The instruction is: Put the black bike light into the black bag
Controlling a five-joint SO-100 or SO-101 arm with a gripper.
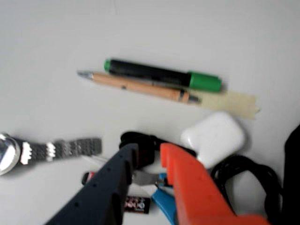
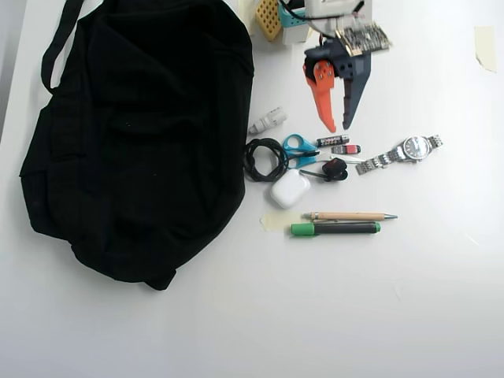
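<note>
The orange-and-navy two-finger gripper (image 2: 338, 126) hangs only slightly open and empty above the small rounded black bike light (image 2: 335, 168), apparently lined up to descend. The large soft black fabric bag (image 2: 142, 134) lies well left in the overhead view, ready to receive it.

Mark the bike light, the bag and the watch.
bike light (image 2: 335, 168), overhead view, on its rounded black body
bag (image 2: 134, 142), overhead view, on the middle of its fabric
watch (image 2: 413, 147), overhead view, on its round face
</note>
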